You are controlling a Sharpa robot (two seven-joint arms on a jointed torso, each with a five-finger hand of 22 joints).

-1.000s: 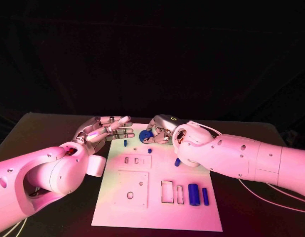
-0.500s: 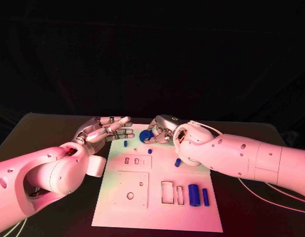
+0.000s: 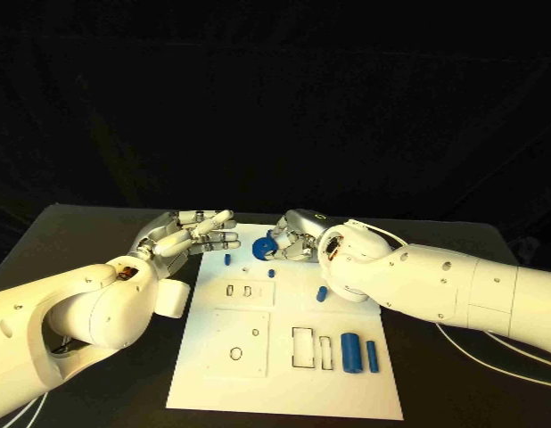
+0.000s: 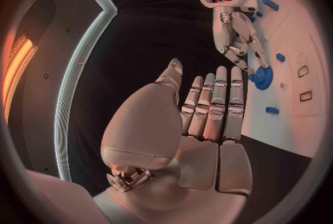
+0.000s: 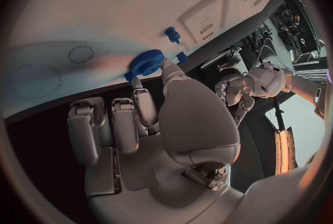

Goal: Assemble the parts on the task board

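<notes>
No real movement over the last second: right hand (image 3: 304,239) still pinches the blue gear (image 3: 264,247) at its fingertips over the far end of the board (image 3: 289,392), left hand (image 3: 193,234) open alongside, so seating remains undone.

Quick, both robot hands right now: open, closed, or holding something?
Left robot hand: open, fingers extended, holding nothing.
Right robot hand: fingertips on the blue gear at the task board; looks pinched.
</notes>
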